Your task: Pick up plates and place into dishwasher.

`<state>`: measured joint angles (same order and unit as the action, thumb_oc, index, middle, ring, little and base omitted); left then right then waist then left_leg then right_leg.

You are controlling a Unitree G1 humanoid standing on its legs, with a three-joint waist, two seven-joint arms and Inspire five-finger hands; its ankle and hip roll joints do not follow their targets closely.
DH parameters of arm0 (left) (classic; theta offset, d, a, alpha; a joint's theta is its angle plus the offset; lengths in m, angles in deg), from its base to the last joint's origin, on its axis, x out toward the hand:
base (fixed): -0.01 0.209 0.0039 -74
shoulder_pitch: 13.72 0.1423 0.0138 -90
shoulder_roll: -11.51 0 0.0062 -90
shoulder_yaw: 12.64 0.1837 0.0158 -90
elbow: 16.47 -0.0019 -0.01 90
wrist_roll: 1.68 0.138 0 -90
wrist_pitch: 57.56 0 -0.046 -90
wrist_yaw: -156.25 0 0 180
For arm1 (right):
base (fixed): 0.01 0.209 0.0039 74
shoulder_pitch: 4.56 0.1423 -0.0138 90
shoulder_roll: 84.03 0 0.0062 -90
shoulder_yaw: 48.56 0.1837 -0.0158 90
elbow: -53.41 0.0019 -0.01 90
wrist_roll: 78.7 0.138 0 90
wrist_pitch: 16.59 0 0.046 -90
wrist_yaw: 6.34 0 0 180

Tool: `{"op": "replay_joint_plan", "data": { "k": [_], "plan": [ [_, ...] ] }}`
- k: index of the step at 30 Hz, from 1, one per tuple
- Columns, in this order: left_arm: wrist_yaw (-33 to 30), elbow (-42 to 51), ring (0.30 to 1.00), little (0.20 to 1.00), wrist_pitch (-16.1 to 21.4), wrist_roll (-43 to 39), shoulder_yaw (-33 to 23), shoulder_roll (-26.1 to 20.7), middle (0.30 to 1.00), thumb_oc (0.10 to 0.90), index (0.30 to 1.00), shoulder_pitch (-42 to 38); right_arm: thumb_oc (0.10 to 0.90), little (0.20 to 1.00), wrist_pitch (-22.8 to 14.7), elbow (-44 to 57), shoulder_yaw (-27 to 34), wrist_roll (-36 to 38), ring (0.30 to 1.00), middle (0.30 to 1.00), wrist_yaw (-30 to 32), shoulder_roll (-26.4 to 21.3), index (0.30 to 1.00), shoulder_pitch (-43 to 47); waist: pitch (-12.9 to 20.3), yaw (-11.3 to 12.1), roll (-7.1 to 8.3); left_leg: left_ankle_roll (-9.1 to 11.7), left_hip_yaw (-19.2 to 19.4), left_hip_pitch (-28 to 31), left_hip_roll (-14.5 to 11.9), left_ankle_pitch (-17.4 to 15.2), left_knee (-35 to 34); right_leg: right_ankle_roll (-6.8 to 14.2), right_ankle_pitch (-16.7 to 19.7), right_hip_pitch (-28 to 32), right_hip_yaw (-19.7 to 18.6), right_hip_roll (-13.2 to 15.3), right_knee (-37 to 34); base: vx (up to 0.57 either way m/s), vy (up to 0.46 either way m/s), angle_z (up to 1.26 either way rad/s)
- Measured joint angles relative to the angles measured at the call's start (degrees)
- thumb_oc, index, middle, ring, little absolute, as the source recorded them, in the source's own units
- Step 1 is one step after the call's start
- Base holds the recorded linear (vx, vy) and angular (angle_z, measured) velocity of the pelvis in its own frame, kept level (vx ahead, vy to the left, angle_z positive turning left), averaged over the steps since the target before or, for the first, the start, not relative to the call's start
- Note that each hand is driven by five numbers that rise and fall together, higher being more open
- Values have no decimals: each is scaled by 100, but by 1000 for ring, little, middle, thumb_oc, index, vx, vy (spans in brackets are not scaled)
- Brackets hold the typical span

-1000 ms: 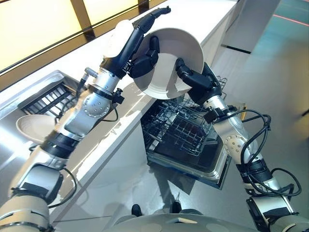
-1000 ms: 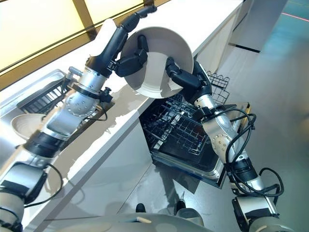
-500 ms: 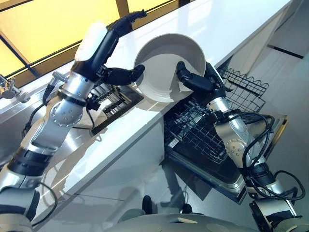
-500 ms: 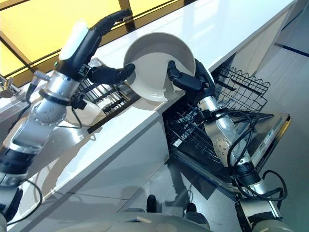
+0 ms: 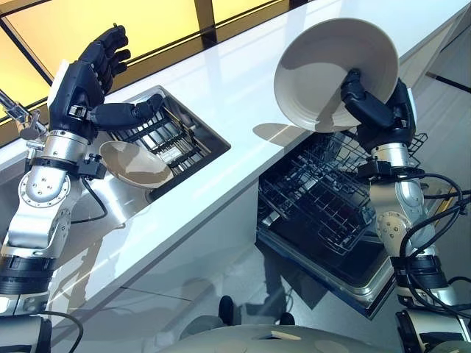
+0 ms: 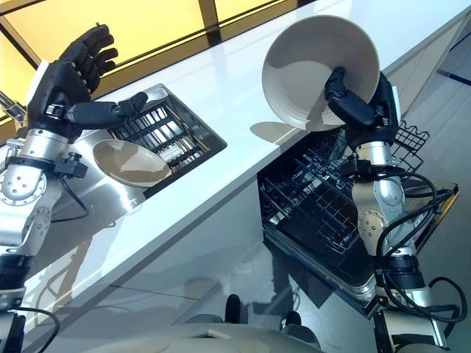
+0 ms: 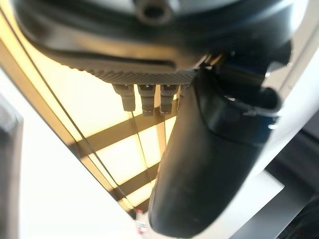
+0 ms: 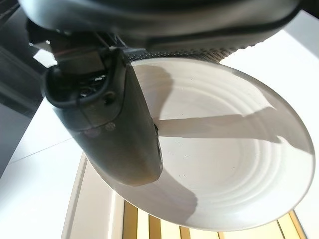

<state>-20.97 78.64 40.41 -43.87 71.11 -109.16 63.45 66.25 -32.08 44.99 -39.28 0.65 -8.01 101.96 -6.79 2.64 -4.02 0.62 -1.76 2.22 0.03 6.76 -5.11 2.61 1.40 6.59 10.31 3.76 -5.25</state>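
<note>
A long white surface [image 5: 221, 81] is seen running between the two hands, with a sink [image 5: 193, 125] sunk into it below the left hand. An open dishwasher [image 5: 353, 257] is seen below the right hand, its door dropped and its wire rack [image 5: 324, 198] pulled out.

A large white plate [image 5: 324, 66] is held up in the air by the right hand [image 5: 372, 110], above the edge of the surface and above the rack. The plate is tipped up nearly on edge, its hollow face turned toward the camera and toward the left hand, its back turned away to the hand's far side. As a round thing it has no long axis; its rim runs up and away from the hand. The hand is clamped on the lower rim, the thumb laid across the inner face and the fingers behind.

A second plate [image 5: 136, 163] is seen lying tilted in the sink just below the left hand [image 5: 85, 81].

The left hand is raised over the sink with its fingers spread apart and nothing held, well apart from the right hand.
</note>
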Motion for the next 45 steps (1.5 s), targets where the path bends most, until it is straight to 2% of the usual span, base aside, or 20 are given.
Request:
{"op": "replay_joint_plan", "data": {
  "k": [1, 4, 7, 9, 11, 13, 15, 19, 22, 26, 29, 33, 35, 39, 45],
  "plan": [
    [150, 30, 900, 900, -24, -595, -34, 159, 900, 800, 900, 0, 100, 200, -18, -20, 0, -61, 300, 300, 31, -13, 300, -2, -1, -7, 2, 0, 4, 2, 0, 0, 0, 0, 0, 0, -7, 1, 0, 0, 0, 0],
    [428, 98, 900, 900, -59, -2274, -66, 1031, 900, 800, 900, -83, 100, 200, -81, -144, -64, -409, 300, 300, 142, -14, 300, 4, -13, -25, 21, -1, 28, 14, 0, 0, 1, 0, 1, 2, -21, 3, 0, 0, 0, 0],
    [89, 80, 900, 900, 26, -2336, -53, 1140, 900, 800, 900, -84, 100, 200, -79, -172, -240, -853, 300, 300, 420, -20, 300, 2, -36, -98, 56, 0, 34, 13, -4, 0, 0, 0, 1, -2, -32, -10, 0, 7, 3, -1],
    [-283, -5, 900, 900, 249, -1846, -63, 1104, 900, 800, 900, -86, 100, 200, -77, -205, -228, -1216, 300, 300, 599, -73, 300, -2, -37, -135, 58, 0, 37, 13, -5, -1, -1, 1, 1, -5, -39, -5, 0, 0, 0, 0],
    [-816, -318, 900, 900, 552, -772, -133, 865, 900, 800, 900, -84, 100, 200, -64, -249, -180, -1875, 300, 300, 828, -389, 300, -79, -39, -149, 61, 0, 38, 9, -2, -3, 0, 1, 1, -15, -43, -1, 1, 11, 6, -2],
    [-1084, -552, 900, 900, 626, -204, -402, 717, 900, 800, 900, -61, 100, 200, -45, -269, -59, -2299, 300, 300, 941, -633, 300, -182, -47, -151, 73, 3, 41, 8, -6, -9, -1, 1, 1, -16, -44, -3, -1, 18, 7, -1],
    [-1539, -922, 900, 900, 894, 677, -755, 558, 900, 800, 900, -20, 100, 200, -45, -318, 179, -2960, 300, 300, 1098, -856, 300, -374, -63, -155, 98, 4, 52, 9, -8, -11, -1, 2, 0, -18, -49, -5, -1, 0, 0, 0],
    [-2528, -1166, 900, 900, 1134, 2251, -1415, -139, 900, 800, 900, 426, 100, 200, -2, -681, 777, -4195, 300, 300, 1493, -1284, 300, -1035, -156, -138, 247, 3, 54, 12, -7, -13, -1, 12, -7, -12, -50, -1, -1, 0, 0, 0],
    [-3018, -1177, 900, 900, 1241, 2865, -1633, -359, 900, 800, 900, 730, 100, 200, 83, -837, 977, -4559, 300, 300, 1685, -1419, 300, -1345, -162, -133, 257, -13, 84, 20, 6, -25, -3, 28, -16, -11, -56, 23, -1, 0, 0, 0],
    [-3373, -1177, 900, 900, 1308, 3231, -1663, -500, 900, 800, 900, 748, 100, 200, 140, -949, 982, -4764, 300, 300, 1711, -1485, 300, -1540, -161, -148, 255, 19, 86, 20, 1, -48, -13, 30, -17, -10, -56, 27, -1, 0, 0, 0],
    [-3355, -1248, 900, 900, 1293, 3399, -1661, -691, 900, 800, 900, 748, 100, 200, 186, -1100, 975, -4765, 300, 300, 1697, -1485, 300, -1593, -161, -166, 254, 14, 85, 20, 1, -44, -4, 28, -16, -8, -54, 27, 0, 0, 0, 0],
    [-2692, -1342, 900, 900, 808, 3381, -1651, -1042, 900, 800, 900, 873, 100, 200, 318, -1262, 892, -4717, 300, 300, 1336, -1485, 300, -1634, -158, -232, 248, -13, 60, 22, 11, -23, -2, 14, -7, 12, -36, 23, 0, -6, -8, 2],
    [-2404, -1348, 900, 900, 665, 3385, -1645, -1075, 900, 800, 900, 993, 100, 200, 389, -1262, 806, -4668, 300, 300, 1133, -1485, 300, -1634, -157, -261, 241, -13, 35, 23, 15, -23, -1, 17, -9, 20, -25, 26, 0, 0, 0, 0],
    [-1785, -1545, 900, 900, 497, 3791, -1544, -1129, 900, 800, 900, 1295, 100, 200, 498, -1316, 312, -4454, 300, 300, 587, -1484, 300, -1638, -163, -264, 224, -12, 29, 47, 9, -23, -1, 20, -14, 51, -9, 23, -2, 22, -12, 2],
    [-1369, -1713, 900, 900, 367, 4304, -1076, -1573, 900, 800, 900, 1373, 100, 200, 709, -1551, -461, -4036, 300, 300, 102, -1473, 300, -1596, -177, -74, 193, 32, -39, 38, 17, -52, -16, 45, -32, 81, 91, 46, -1, -6, -5, 7]
  ]
}}
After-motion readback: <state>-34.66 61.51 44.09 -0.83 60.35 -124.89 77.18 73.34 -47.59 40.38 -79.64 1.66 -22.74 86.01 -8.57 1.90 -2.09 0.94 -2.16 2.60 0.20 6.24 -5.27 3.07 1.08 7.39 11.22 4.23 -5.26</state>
